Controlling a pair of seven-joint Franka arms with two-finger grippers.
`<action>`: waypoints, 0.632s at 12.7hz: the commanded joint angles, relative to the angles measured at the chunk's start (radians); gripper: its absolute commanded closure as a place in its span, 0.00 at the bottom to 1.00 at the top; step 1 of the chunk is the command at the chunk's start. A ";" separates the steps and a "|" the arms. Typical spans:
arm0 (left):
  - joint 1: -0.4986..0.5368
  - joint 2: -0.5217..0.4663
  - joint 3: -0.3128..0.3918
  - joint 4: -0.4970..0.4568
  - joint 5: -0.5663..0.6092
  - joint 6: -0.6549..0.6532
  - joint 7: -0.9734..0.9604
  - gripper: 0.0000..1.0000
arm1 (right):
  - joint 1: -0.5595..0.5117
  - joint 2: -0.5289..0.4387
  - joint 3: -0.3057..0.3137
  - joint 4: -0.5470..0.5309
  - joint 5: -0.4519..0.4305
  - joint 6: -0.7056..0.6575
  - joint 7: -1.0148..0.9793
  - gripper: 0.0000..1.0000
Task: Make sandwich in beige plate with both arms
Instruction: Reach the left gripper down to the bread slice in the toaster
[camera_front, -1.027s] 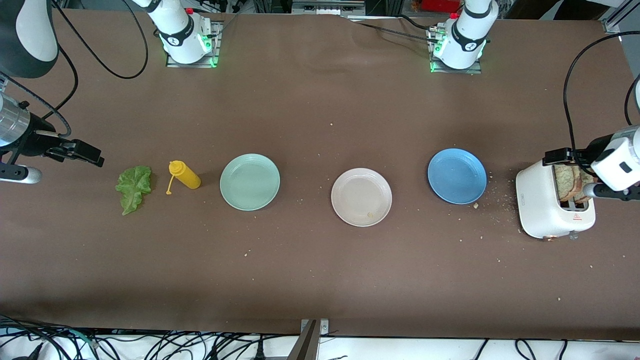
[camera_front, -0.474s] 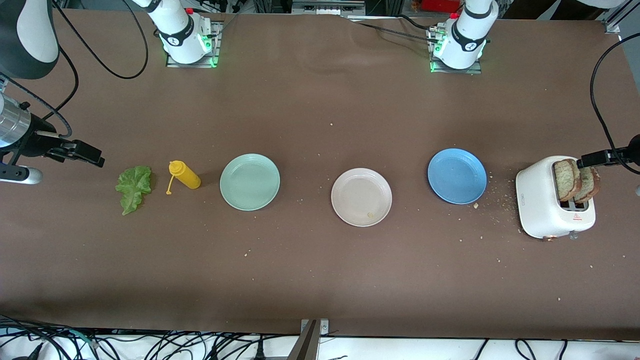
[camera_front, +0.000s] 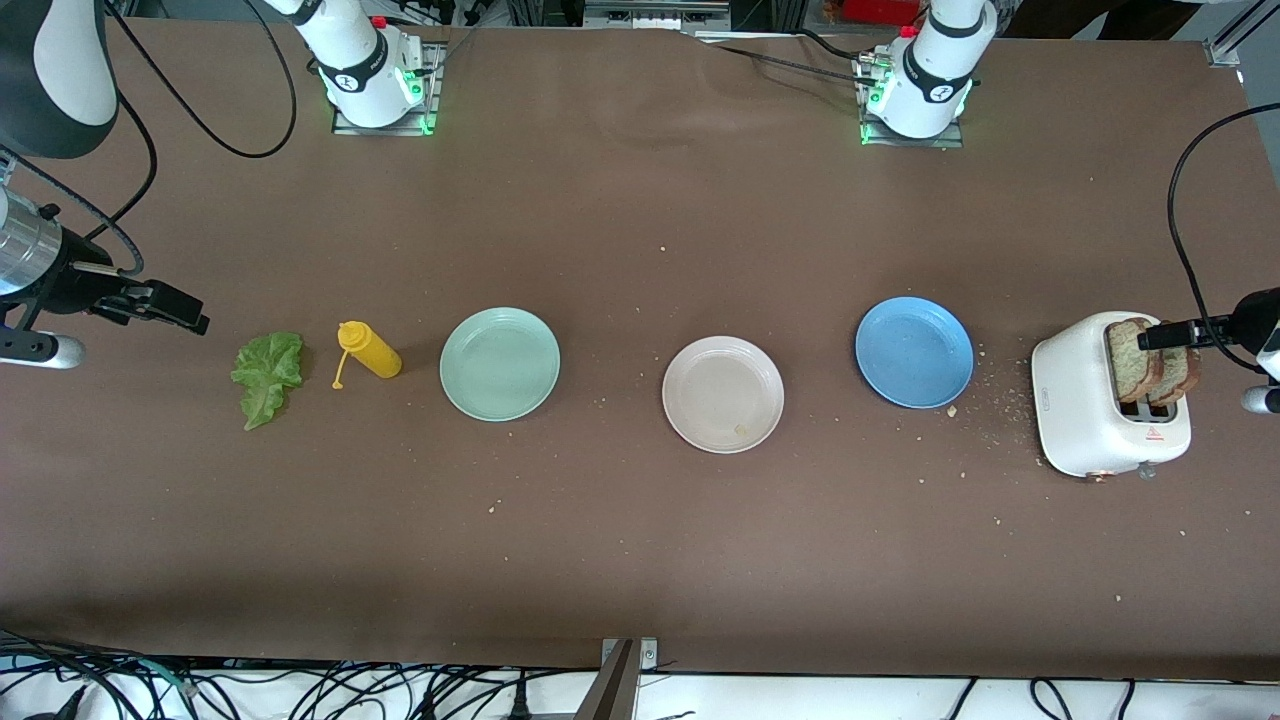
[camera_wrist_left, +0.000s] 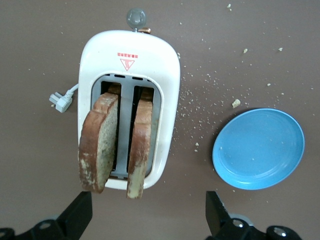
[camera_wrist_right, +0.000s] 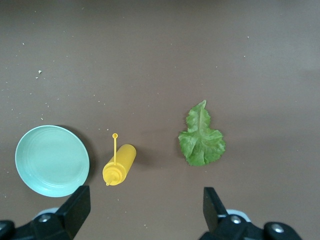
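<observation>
Left gripper (camera_wrist_left: 145, 220) gapes over toaster (camera_wrist_left: 95, 55) (right gripper (camera_wrist_right: 142, 215) apparently waits).

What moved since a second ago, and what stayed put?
The left gripper shifted a little toward the table's edge and sank slightly, still over the toaster; it hangs open above the two bread slices, holding nothing. The right gripper stayed open near the lettuce leaf. The beige plate, the other plates and the yellow bottle didn't move.

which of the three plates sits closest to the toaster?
The blue plate. It lies beside the toaster at the left arm's end of the table; the beige plate sits mid-table, and the mint-green plate is nearer the mustard bottle.
</observation>
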 joint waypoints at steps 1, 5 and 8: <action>0.016 -0.066 -0.003 -0.119 -0.022 0.099 0.025 0.00 | -0.002 -0.008 0.000 -0.014 0.017 0.010 0.007 0.00; 0.015 -0.091 -0.014 -0.228 -0.022 0.204 0.025 0.00 | -0.002 -0.008 0.000 -0.016 0.017 0.010 0.007 0.00; 0.008 -0.071 -0.014 -0.238 -0.007 0.205 0.027 0.06 | -0.002 -0.008 0.000 -0.016 0.017 0.010 0.007 0.00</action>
